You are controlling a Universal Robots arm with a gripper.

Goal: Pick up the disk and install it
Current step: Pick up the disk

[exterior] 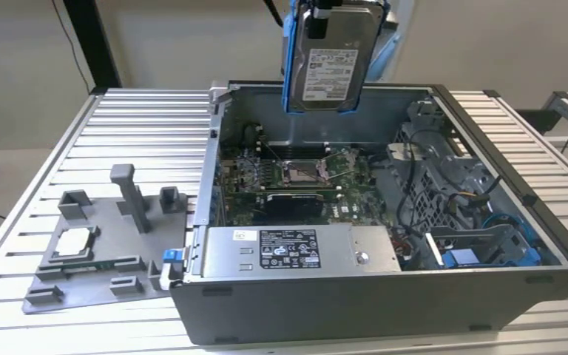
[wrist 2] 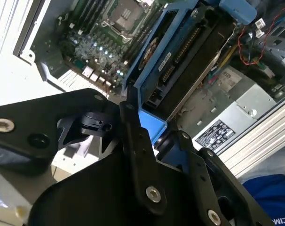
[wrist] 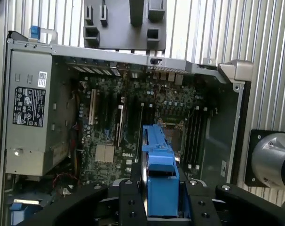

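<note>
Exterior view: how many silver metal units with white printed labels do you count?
2: the blue-framed silver-grey disk, held above the open grey case; the silver box inside it. Others may be hidden.

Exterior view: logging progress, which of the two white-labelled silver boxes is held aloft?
The disk in its blue frame, held by the gripper above the case; the larger box sits inside.

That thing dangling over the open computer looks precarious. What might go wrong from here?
The silver-grey metal disk in its blue plastic frame hangs from the black tool, which grips one end of the frame. If it slips, it would likely drop onto the green motherboard below. Lowered carelessly, it might also snag the loose coloured cables inside the case.
</note>
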